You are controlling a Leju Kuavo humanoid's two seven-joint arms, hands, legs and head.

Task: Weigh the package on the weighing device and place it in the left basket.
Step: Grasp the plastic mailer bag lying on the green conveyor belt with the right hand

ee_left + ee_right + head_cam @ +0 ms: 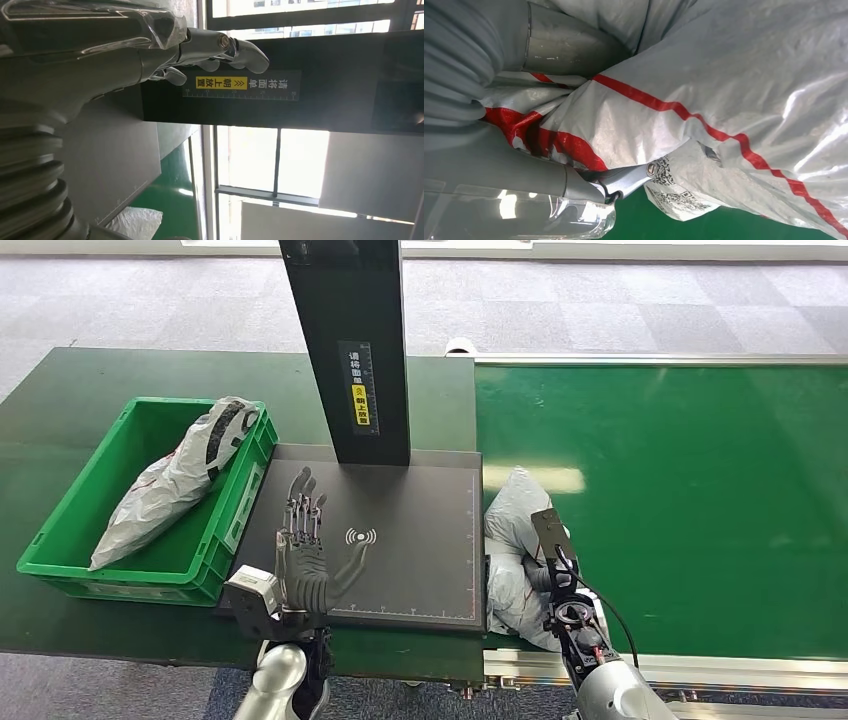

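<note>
A grey plastic package (512,550) with red stripes (704,115) lies on the green belt against the right edge of the black weighing plate (400,540). My right hand (545,575) is closed around it, the bag bunched between thumb and fingers (624,180). My left hand (305,550) hovers flat over the plate's left part, fingers (235,50) spread and holding nothing. The green basket (60,540) stands left of the plate with another grey package (175,480) in it.
A black post (350,350) with a yellow label rises from the back of the weighing plate. The green conveyor belt (680,500) stretches to the right, with a metal rail (720,670) along its near edge.
</note>
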